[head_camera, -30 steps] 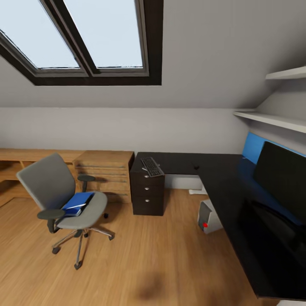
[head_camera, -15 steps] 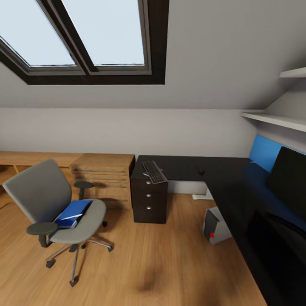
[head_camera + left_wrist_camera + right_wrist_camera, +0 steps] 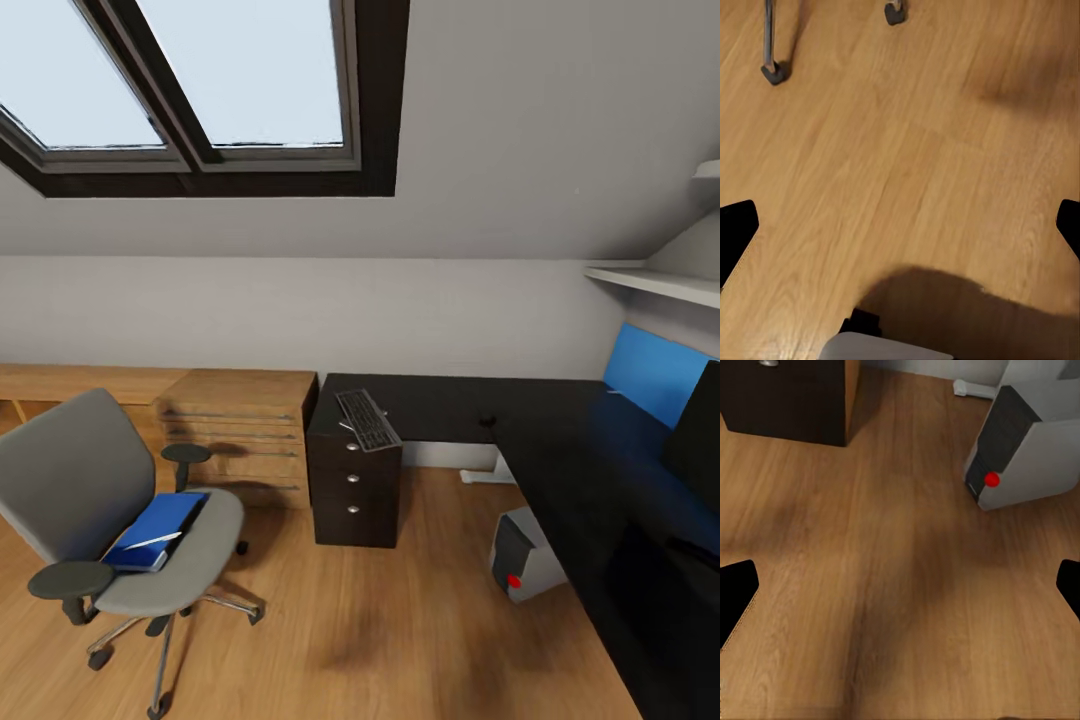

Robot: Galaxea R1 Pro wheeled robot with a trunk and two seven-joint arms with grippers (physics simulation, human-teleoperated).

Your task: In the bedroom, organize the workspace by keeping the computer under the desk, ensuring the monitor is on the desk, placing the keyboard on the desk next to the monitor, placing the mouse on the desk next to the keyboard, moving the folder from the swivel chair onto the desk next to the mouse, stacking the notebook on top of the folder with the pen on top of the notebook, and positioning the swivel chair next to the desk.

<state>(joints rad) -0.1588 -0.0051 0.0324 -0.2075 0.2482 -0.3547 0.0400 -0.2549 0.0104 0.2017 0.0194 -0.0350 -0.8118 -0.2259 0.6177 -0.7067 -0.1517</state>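
Jaws of both grippers stand spread wide, holding nothing. Head view: chair (image 3: 95, 500) on the wood floor (image 3: 350, 620) carries the folder (image 3: 155, 525); keyboard (image 3: 367, 418) lies on the table (image 3: 560, 440) above the drawers; computer (image 3: 527, 553) under its edge. Right wrist view: computer (image 3: 1027, 435) on floor. Left wrist view: chair castors (image 3: 775, 71).

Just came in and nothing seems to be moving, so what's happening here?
Nothing is being handled. The blue folder lies on the swivel chair with a pale pen on it. The keyboard lies on the desk above its drawers. The computer stands under the desk. Both wrist views look down at wooden floor.
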